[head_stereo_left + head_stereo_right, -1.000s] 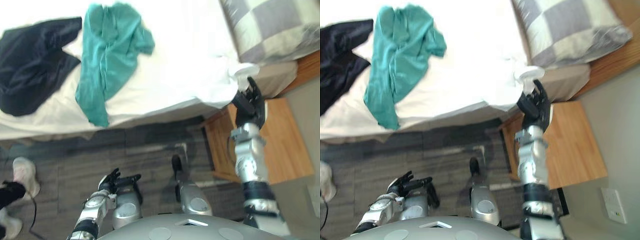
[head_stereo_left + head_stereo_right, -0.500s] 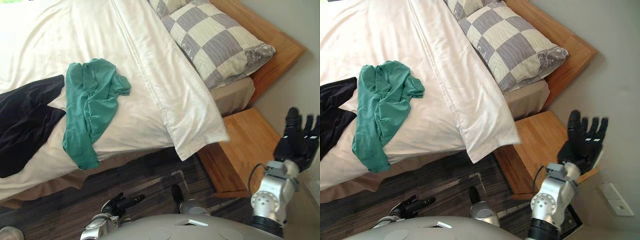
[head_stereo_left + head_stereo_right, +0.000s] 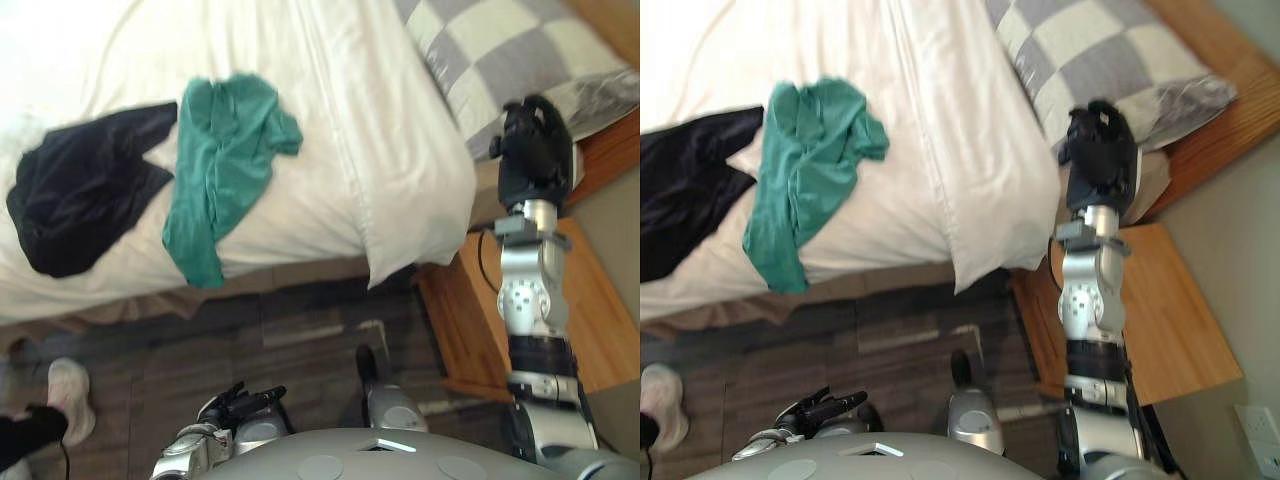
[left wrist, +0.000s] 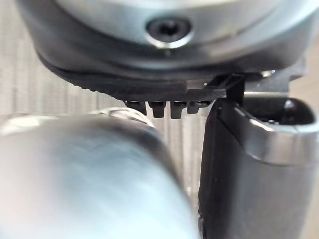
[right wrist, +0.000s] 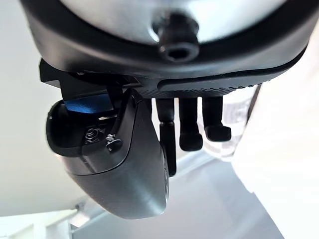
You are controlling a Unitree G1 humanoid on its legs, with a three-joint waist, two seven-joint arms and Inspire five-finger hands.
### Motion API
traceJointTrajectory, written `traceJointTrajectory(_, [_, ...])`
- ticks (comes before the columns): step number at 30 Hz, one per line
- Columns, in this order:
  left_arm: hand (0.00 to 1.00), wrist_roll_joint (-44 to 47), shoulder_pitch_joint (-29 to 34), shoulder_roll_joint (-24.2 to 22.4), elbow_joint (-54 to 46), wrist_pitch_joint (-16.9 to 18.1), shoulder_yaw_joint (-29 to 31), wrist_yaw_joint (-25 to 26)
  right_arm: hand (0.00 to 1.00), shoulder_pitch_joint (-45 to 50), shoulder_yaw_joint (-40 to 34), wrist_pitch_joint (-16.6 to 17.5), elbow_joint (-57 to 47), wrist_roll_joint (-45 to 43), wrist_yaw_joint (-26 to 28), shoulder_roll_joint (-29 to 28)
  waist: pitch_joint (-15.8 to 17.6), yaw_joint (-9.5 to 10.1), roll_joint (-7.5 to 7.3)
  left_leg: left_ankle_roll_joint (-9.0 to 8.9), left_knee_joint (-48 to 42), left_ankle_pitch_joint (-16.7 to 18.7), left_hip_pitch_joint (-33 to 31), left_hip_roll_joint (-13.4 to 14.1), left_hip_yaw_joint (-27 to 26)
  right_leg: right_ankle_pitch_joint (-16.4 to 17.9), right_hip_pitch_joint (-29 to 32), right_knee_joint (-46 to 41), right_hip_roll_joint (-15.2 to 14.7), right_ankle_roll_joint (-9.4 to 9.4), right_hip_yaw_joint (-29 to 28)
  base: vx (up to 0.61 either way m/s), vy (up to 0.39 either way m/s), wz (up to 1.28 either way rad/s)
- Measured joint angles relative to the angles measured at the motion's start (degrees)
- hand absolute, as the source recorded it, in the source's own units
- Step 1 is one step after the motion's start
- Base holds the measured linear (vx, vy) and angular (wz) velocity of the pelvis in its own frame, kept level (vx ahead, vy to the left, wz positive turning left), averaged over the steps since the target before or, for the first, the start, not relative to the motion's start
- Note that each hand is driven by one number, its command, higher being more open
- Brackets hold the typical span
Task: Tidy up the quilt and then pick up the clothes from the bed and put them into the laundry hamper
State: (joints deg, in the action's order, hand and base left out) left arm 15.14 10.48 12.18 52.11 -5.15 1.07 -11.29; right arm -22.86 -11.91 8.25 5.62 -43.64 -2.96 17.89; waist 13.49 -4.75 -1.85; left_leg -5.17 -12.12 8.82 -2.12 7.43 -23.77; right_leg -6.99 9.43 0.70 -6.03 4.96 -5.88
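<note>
A white quilt (image 3: 390,150) covers the bed, and its near corner hangs over the bed's edge. On it lie a teal garment (image 3: 225,160) and, to its left, a black garment (image 3: 85,185), both crumpled. My right hand (image 3: 533,150) is raised at the bed's right side, in front of the checked pillow's near corner. Its fingers (image 5: 192,124) are relaxed and hold nothing. My left hand (image 3: 238,405) hangs low over the floor by my side, fingers stretched out and empty.
A grey and cream checked pillow (image 3: 500,50) lies at the head of the bed. A wooden nightstand (image 3: 590,320) stands right of the bed under my right arm. A person's pale shoe (image 3: 65,400) is on the dark floor at lower left.
The camera has swung. My right hand has gone from out over the nightstand, fingers spread, up to the pillow's near corner. The clothes have not moved.
</note>
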Motion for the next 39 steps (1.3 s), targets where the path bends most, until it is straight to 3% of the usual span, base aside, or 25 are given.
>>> traceJointTrajectory(2, [1.00, 2.66, -2.65, -0.43, -1.70, 0.83, -0.30, -0.31, 0.00, -8.32, 0.05, 0.03, 1.74, 0.00, -0.37, 5.09, 5.64, 0.41, 2.53, 0.73, -8.84, 3.28, -6.54, 2.00, 1.71, -0.67, 2.82, -1.30, 0.36, 0.21, 0.77, -0.16, 0.037, 0.18])
traceJointTrajectory(4, [1.00, 3.46, -4.66, -1.10, -2.18, 1.78, -0.78, -0.32, 0.00, -13.87, 0.22, 0.03, 2.57, -0.12, -0.38, 7.34, 8.96, 0.61, 4.50, 1.69, -12.48, 4.67, -10.25, 2.44, 1.79, -1.07, 5.61, -2.26, 0.27, 0.69, 0.33, -0.14, 0.105, -0.03])
traceJointTrajectory(9, [1.00, 7.26, -10.23, -2.78, -2.13, 3.95, -1.27, 1.63, 0.00, -16.88, 1.18, 1.40, 2.39, -2.47, -1.53, 8.66, 12.97, 2.93, 6.63, 3.37, -18.57, 6.54, -20.75, 3.17, 0.88, -1.10, 17.10, -8.05, 0.25, 0.77, -1.24, -0.10, 0.086, -0.13])
traceJointTrajectory(14, [1.00, 11.48, -15.94, -3.26, -3.49, 5.58, -2.07, 3.81, 0.00, -18.86, 2.05, 3.46, -4.58, -4.80, -3.73, 8.62, 17.31, 3.24, 9.01, 5.20, -25.88, 8.15, -34.04, 3.89, 1.34, -0.67, 31.69, -17.04, 0.22, 0.89, -1.53, -0.15, 0.072, -0.01])
traceJointTrajectory(18, [1.00, 14.34, -17.05, -3.17, -3.77, 7.67, -2.14, 4.93, 0.00, -18.52, 1.40, 6.96, -7.85, -8.42, -3.22, 8.59, 17.35, 3.08, 9.08, 6.10, -30.81, 9.99, -39.31, 3.90, 0.52, 2.30, 39.99, -26.32, 0.05, 1.76, -3.67, -0.11, 0.036, -0.06])
traceJointTrajectory(21, [1.00, 16.93, -17.28, -3.14, -4.60, 9.95, -1.66, 5.16, 0.00, -16.44, 0.31, 9.77, -8.81, -13.54, 0.53, 7.57, 17.34, 3.06, 9.08, 6.71, -35.97, 12.06, -43.49, 4.97, 0.50, 5.72, 44.18, -30.42, 0.14, 3.80, -4.26, -0.12, 0.007, -0.05])
traceJointTrajectory(23, [1.00, 18.44, -18.79, -3.15, -4.06, 10.47, -0.43, 6.69, 0.00, -11.65, -0.08, 11.17, -8.36, -18.58, 4.31, 2.57, 17.44, 2.97, 8.90, 6.75, -39.12, 13.24, -46.20, 6.46, 0.67, 6.20, 47.12, -33.01, 1.21, 3.57, -4.40, -0.10, -0.006, -0.19])
traceJointTrajectory(26, [1.00, 18.20, -19.69, -3.11, -3.05, 10.36, 0.06, 8.57, 0.00, -3.58, 0.09, 11.35, -2.86, -20.28, 7.52, -5.00, 17.53, 2.66, 8.61, 6.26, -40.47, 13.95, -45.97, 7.75, 0.75, 6.23, 46.75, -33.35, 2.37, 3.43, -4.48, -0.05, 0.003, -0.20])
traceJointTrajectory(29, [1.00, 17.22, -19.77, -3.12, -2.30, 10.20, 0.60, 10.70, 0.00, 6.62, 0.80, 10.70, 11.21, -19.74, 9.79, -13.36, 17.64, 2.36, 7.99, 5.89, -40.08, 14.36, -42.60, 8.62, 0.58, 6.14, 43.05, -31.85, 3.26, 3.38, -4.55, 0.02, 0.024, -0.15])
traceJointTrajectory(30, [1.00, 15.45, -19.54, -3.11, -1.97, 9.79, 1.22, 10.97, 1.00, 11.51, 1.66, 10.37, 18.11, -19.27, 12.03, -16.18, 17.62, 2.19, 7.48, 5.74, -38.72, 14.44, -39.28, 8.70, 0.19, 5.64, 39.40, -29.69, 3.39, 3.33, -4.46, 0.05, 0.037, -0.13])
traceJointTrajectory(33, [1.00, 13.63, -18.33, -3.33, -2.02, 9.65, 1.22, 10.97, 1.00, 18.85, 2.77, 10.33, 23.12, -14.95, 15.25, -18.15, 17.39, 1.93, 7.01, 5.69, -35.45, 14.26, -32.49, 8.68, -1.30, 3.42, 31.86, -23.45, 3.24, 3.38, -4.58, 0.06, 0.060, -0.21])
traceJointTrajectory(35, [1.00, 13.42, -16.47, -3.24, -1.98, 9.69, 2.02, 10.97, 1.00, 22.85, 5.02, 11.49, 24.75, -8.38, 16.65, -17.69, 15.10, 1.10, 4.64, 5.77, -30.60, 13.31, -26.36, 7.84, -3.86, -0.30, 24.87, -14.86, 2.35, 3.01, -5.18, 0.04, 0.048, -0.28])
traceJointTrajectory(36, [1.00, 13.46, -16.05, -3.26, -1.97, 9.68, 2.02, 10.93, 1.00, 23.51, 5.70, 11.89, 25.48, -7.21, 16.69, -17.70, 13.87, 1.14, 4.00, 5.85, -29.25, 12.85, -25.37, 7.55, -4.44, -1.24, 23.48, -12.56, 2.08, 2.69, -5.15, 0.07, -0.016, -0.17])
traceJointTrajectory(38, [1.00, 13.54, -14.83, -4.02, -2.01, 9.67, 1.69, 9.84, 1.00, 25.19, 7.50, 12.55, 28.97, -1.65, 16.29, -18.15, 10.30, 1.40, 1.01, 5.12, -24.27, 11.21, -19.88, 6.80, -6.07, -2.68, 17.86, -7.34, 1.60, 1.23, -3.81, 0.11, -0.095, -0.09])
traceJointTrajectory(39, [1.00, 13.52, -14.55, -4.46, -1.94, 9.53, 1.66, 9.62, 1.00, 25.69, 8.30, 12.55, 29.72, -0.84, 16.39, -18.28, 9.30, 1.46, 0.48, 4.69, -23.31, 10.94, -18.50, 6.69, -6.31, -3.19, 16.31, -6.02, 1.54, 1.19, -3.47, 0.11, -0.119, -0.03])
